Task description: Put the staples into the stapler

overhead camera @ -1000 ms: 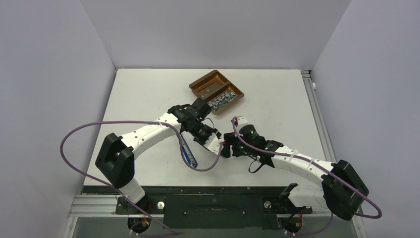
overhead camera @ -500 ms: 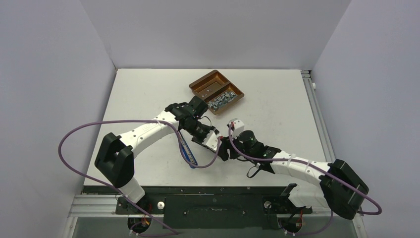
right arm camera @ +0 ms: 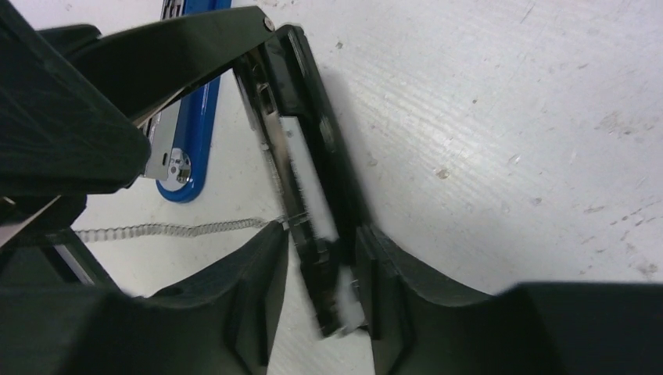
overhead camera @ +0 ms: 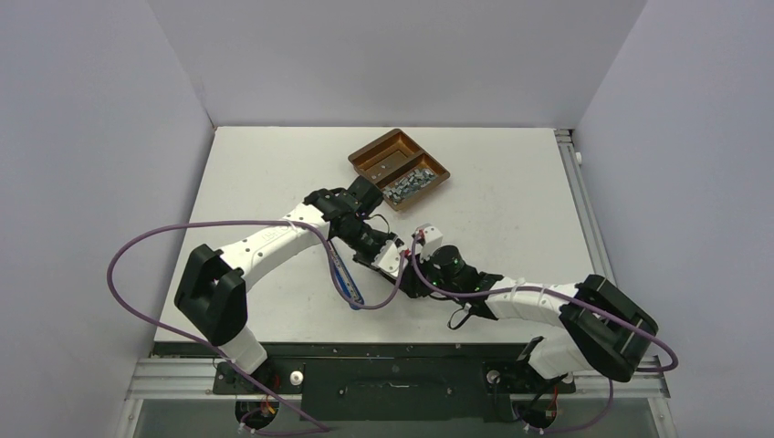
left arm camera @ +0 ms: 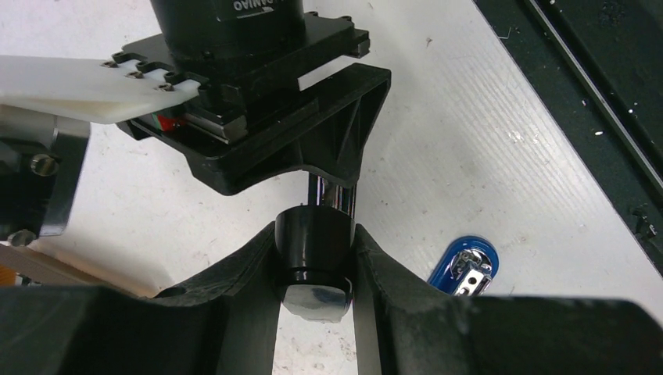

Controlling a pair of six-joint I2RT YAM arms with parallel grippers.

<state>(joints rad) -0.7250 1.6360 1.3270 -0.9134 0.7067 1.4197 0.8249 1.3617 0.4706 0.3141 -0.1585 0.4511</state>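
The stapler lies opened out at mid-table, its blue base (overhead camera: 347,281) flat on the surface and also showing in the wrist views (left arm camera: 464,267) (right arm camera: 190,141). My left gripper (overhead camera: 376,248) (left arm camera: 314,269) is shut on the rounded black end of the stapler's lifted top arm (left arm camera: 313,254). My right gripper (overhead camera: 408,274) (right arm camera: 322,234) closes from the opposite side on the same black arm with its metal rail (right arm camera: 301,168); both fingertips look to touch it. A thin coiled spring (right arm camera: 172,230) trails left from the rail. The staples (overhead camera: 409,184) lie heaped in the brown tray's near compartment.
The brown two-compartment tray (overhead camera: 376,151) stands at the back of the table, just beyond the left wrist. Purple cables loop off both arms. The black frame rail runs along the table's near edge (left arm camera: 594,94).
My right arm has swung left and its gripper has narrowed around the stapler's black arm. The left gripper shifted slightly and keeps its hold.
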